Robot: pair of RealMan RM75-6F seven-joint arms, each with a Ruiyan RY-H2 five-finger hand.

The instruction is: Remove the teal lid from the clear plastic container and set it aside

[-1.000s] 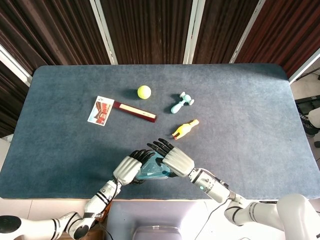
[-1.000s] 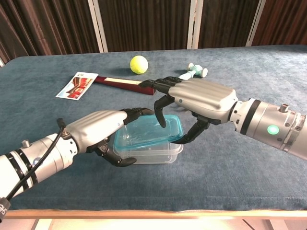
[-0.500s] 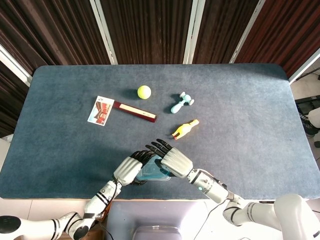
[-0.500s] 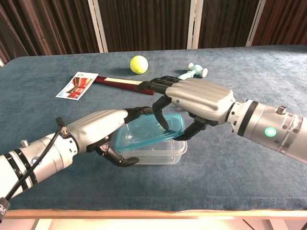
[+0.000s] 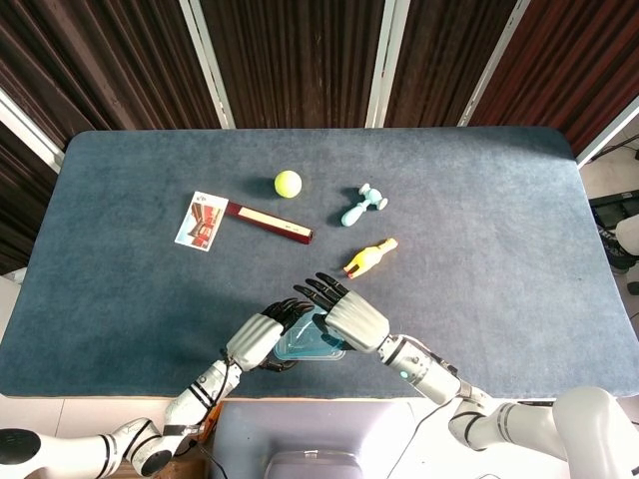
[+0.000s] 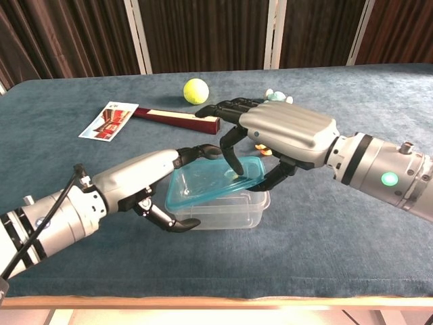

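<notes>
Clear plastic container (image 6: 226, 211) resting on the blue bench (image 5: 479, 230), close to the bench's near edge, with both hands around it. The teal lid (image 6: 215, 181) is tilted: its right side is raised off the container rim, while its left side lies low against the container. The right hand (image 6: 287, 135) pinches the lid's raised right edge, fingers (image 6: 233, 154) curled over the top and thumb beneath. The left hand (image 6: 139, 179) grips the container's left end, fingers wrapped over the rim and the thumb against the lower wall. In the head view the two hands (image 5: 258, 339) (image 5: 351, 319) cover most of the container (image 5: 305, 351) and lid (image 5: 312, 335).

Beyond the container, farther up the bench: a yellow rubber chicken toy (image 5: 369, 257) just past the right hand; a small teal toy (image 5: 361, 205) behind that; a yellow tennis ball (image 5: 288, 183) farther back; a dark red folded fan (image 5: 268, 222) and a printed card (image 5: 200, 221) to the container's far left, the card touching the fan's end.
</notes>
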